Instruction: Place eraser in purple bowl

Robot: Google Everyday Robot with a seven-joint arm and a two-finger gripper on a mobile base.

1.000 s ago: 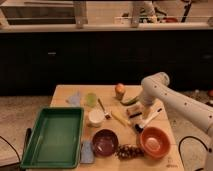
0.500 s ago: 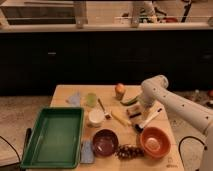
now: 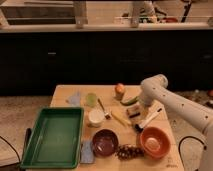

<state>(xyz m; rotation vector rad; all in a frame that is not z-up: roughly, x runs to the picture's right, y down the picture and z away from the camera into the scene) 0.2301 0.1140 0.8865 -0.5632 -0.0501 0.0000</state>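
The eraser (image 3: 133, 113), a small tan-topped block on a dark base, lies on the wooden table (image 3: 65, 91) right of the middle. My gripper (image 3: 139, 106) hangs from the white arm (image 3: 170, 100) that reaches in from the right. It is above the eraser, not down at it. The purple bowl (image 3: 105, 142) stands near the table's front edge, left of and nearer than the eraser, with a glossy reddish inside and nothing in it.
An orange bowl (image 3: 154, 141) is at the front right, with grapes (image 3: 129, 151) between the bowls. A white-handled brush (image 3: 149, 120) lies beside the eraser. Also here are a yellow stick (image 3: 120, 118), white cup (image 3: 96, 117), green cup (image 3: 91, 99), green tray (image 3: 52, 135) and blue-grey pad (image 3: 86, 151).
The arm has barely moved, and the open gripper still hangs above the table. The objects on the table have not moved.
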